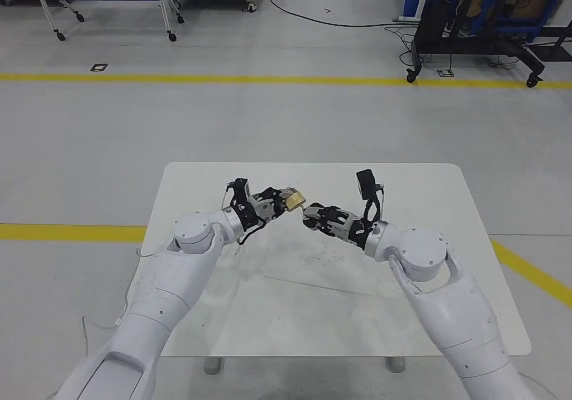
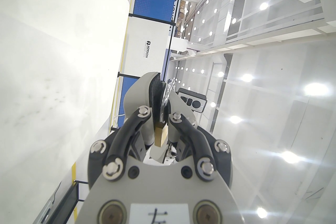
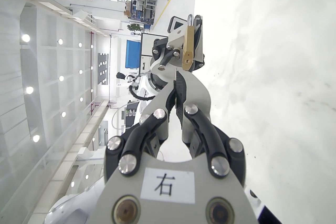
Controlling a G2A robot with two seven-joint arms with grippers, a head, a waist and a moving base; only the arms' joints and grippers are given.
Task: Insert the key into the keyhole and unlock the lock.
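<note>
A brass padlock (image 1: 294, 200) is held above the white table (image 1: 436, 210), with my left gripper (image 1: 286, 198) shut on its shackle end. In the left wrist view the silver shackle (image 2: 167, 93) sits between the pads and a piece of the brass body (image 2: 160, 135) shows between the fingers. In the right wrist view the padlock (image 3: 189, 46) points its keyhole end (image 3: 187, 61) at my right gripper (image 3: 179, 76). That gripper is shut, and a thin silver key blade (image 3: 175, 75) shows at its tips, just short of the lock. Most of the key is hidden by the fingers.
Both grippers meet over the middle of the table's far half. The tabletop (image 3: 275, 51) carries faint scuff marks. Yellow floor lines (image 1: 266, 78) and wheeled carts (image 1: 476, 40) lie well beyond the table.
</note>
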